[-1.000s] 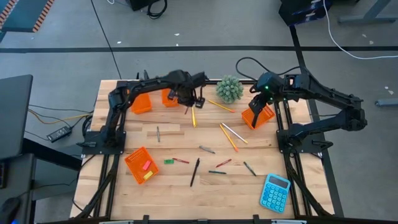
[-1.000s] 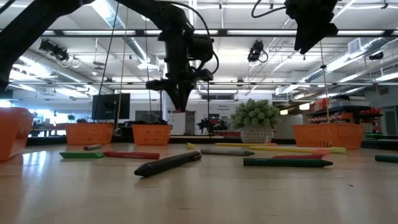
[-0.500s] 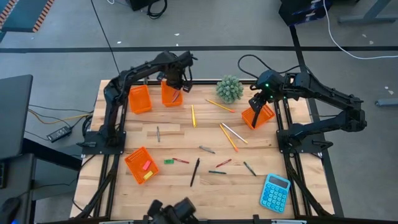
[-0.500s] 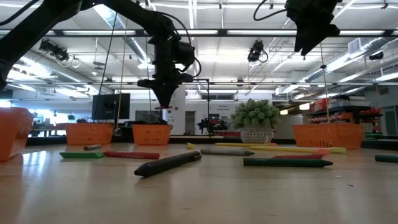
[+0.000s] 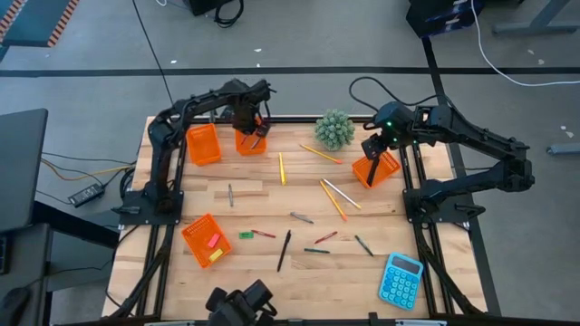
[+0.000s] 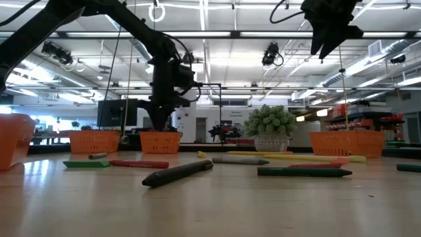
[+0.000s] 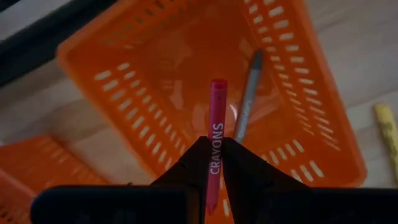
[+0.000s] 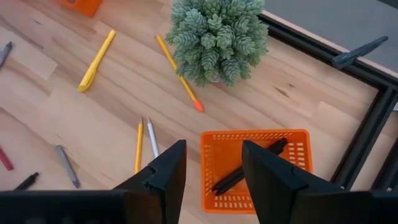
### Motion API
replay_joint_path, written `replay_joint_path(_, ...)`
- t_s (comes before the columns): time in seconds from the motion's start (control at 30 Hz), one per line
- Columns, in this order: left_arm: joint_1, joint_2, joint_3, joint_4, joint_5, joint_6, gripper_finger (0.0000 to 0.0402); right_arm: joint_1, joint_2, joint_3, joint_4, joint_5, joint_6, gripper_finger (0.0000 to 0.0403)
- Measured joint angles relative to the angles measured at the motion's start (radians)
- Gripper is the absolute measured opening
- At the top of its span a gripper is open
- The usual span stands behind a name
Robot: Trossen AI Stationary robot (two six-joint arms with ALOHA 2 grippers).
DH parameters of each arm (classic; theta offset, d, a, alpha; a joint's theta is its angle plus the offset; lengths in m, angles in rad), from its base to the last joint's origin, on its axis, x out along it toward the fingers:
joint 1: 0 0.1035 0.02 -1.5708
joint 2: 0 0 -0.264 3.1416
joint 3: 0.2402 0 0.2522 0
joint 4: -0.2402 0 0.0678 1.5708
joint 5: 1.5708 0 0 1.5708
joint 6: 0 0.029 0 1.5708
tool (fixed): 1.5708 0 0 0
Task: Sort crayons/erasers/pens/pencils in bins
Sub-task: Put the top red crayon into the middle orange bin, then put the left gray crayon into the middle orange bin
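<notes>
We see the left gripper [image 7: 214,163] clenched on a red crayon [image 7: 215,140], held right above the far bin [image 5: 250,142] — a grey crayon [image 7: 247,96] already lies inside. The right gripper [image 8: 213,163] hangs with its fingers spread, holding nothing, over the far right bin [image 8: 255,168] with black pens [image 8: 249,165] in it — just beside the potted plant [image 5: 334,129].

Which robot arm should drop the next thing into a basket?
The left one, probably. Its gripper is shut on a red crayon right above an orange bin that already holds a grey crayon. The right gripper hovers with open, empty jaws over the bin with pens.
</notes>
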Motion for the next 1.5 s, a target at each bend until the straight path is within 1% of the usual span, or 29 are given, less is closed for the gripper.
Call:
replay_joint_path(0.2,-0.01,0.0,-0.044,0.112,0.003,-0.001,0.0047,0.0,0.0,0.0,0.025,0.0,0.014,0.0161)
replay_joint_path(0.5,0.006,0.0,-0.145,0.223,0.0,0.001,0.0049,0.0,0.0,0.0,0.033,0.0,0.116,0.0161)
replay_joint_path(0.67,0.004,0.0,-0.166,0.284,0.001,0.005,0.0055,0.0,0.0,0.0,0.033,0.0,0.158,0.0161)
replay_joint_path(0.9,0.005,0.0,-0.168,0.31,0.0,0.005,0.0059,0.001,0.0,0.0,0.033,0.004,0.2,0.0161)
replay_joint_path(1.03,0.005,0.0,-0.168,0.308,0.0,0.005,0.0084,0.003,0.0,0.0,0.033,0.004,0.204,0.0161)
replay_joint_path(1.13,0.004,0.0,-0.167,0.301,0.001,0.004,0.0115,0.004,0.0,0.0,0.033,0.004,0.204,0.0161)
replay_joint_path(1.27,0.005,-0.014,-0.167,0.244,0.001,-0.006,0.0155,0.003,0.0,0.0,0.033,0.004,0.199,0.0161)
replay_joint_path(1.37,0.004,-0.057,-0.167,0.22,0.001,-0.007,0.0177,0.003,0.0,0.0,0.033,0.01,0.176,0.0161)
replay_joint_path(1.5,-0.002,-0.149,-0.167,0.222,0.001,-0.017,0.0192,0.003,0.0,0.0,0.033,0.021,0.155,0.0161)
